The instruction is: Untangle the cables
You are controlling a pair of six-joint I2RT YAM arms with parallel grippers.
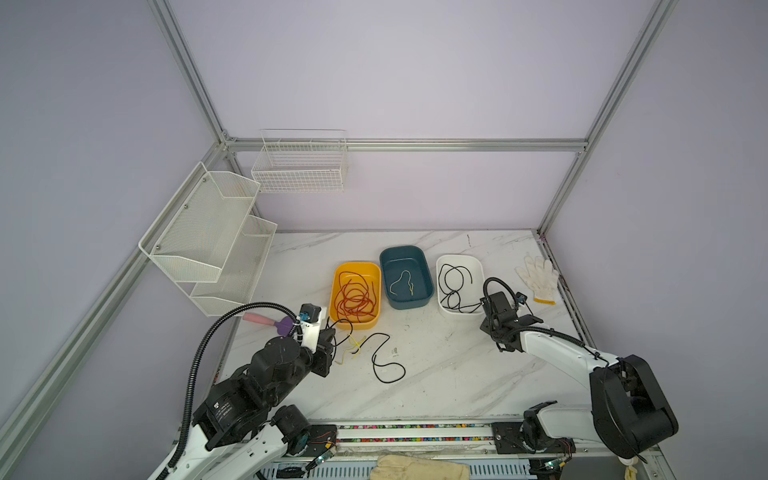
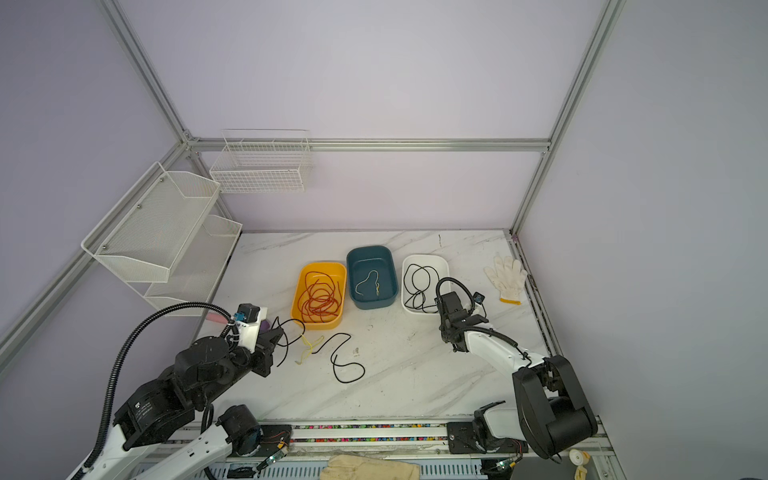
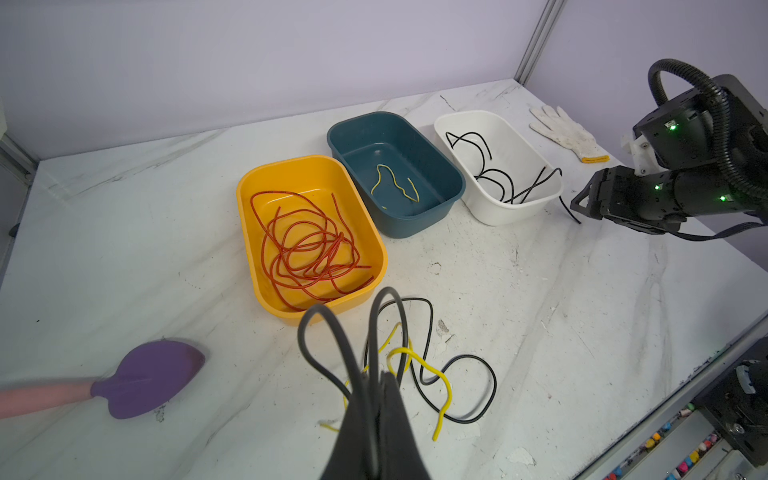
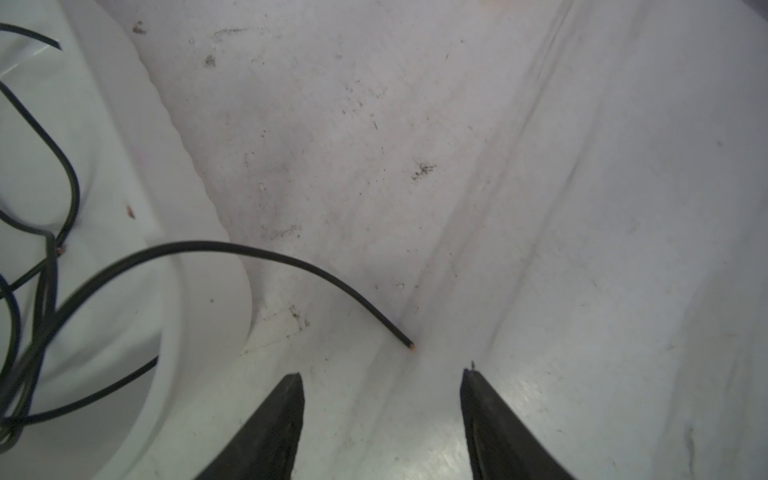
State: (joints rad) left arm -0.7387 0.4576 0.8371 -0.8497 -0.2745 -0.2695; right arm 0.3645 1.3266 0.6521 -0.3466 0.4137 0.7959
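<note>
Two cables lie tangled on the marble table in front of the yellow bin: a black cable (image 1: 384,361) and a yellow cable (image 1: 353,347). My left gripper (image 3: 376,378) is shut on loops of the black cable (image 3: 461,415), lifted just above the yellow cable (image 3: 419,361). Several red cables (image 1: 355,297) fill the yellow bin (image 1: 357,264). One yellow cable (image 1: 402,282) lies in the teal bin (image 1: 402,248). Black cables (image 1: 453,286) lie in the white bin (image 1: 459,257), and one end (image 4: 332,278) hangs over its rim. My right gripper (image 4: 384,374) stands open beside that end, holding nothing.
A purple-and-pink spatula (image 1: 270,322) lies left of the left gripper. A white glove (image 1: 538,278) rests near the table's right edge. Mesh shelves (image 1: 208,237) hang on the left wall and a wire basket (image 1: 299,166) on the back wall.
</note>
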